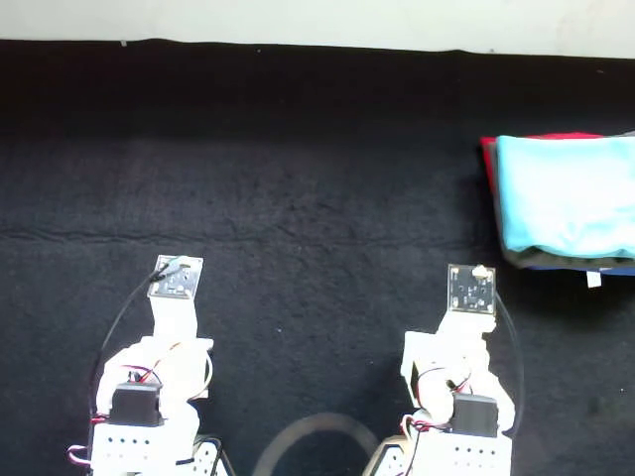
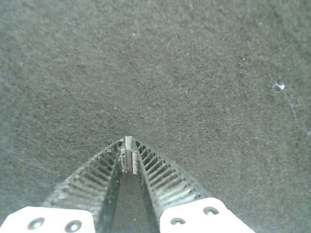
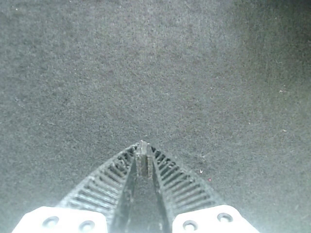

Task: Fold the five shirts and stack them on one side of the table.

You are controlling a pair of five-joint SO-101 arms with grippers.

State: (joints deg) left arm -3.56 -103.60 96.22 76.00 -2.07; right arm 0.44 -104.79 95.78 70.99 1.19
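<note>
Shirt stack [image 1: 566,198] hugged the table's [image 1: 298,149] right edge
Both arms [image 1: 466,342] sat by the near edge; left gripper [image 2: 128,148] and right gripper [image 3: 142,150] pinched shut, empty.

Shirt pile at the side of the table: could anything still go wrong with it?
Maybe two things. The shirt pile isn't lined up: a red shirt peeks out from under the cyan shirt, and dark layers stick out in front, so it might slump. Also, the arm nearer the pile could nudge it if it swings that way.
</note>
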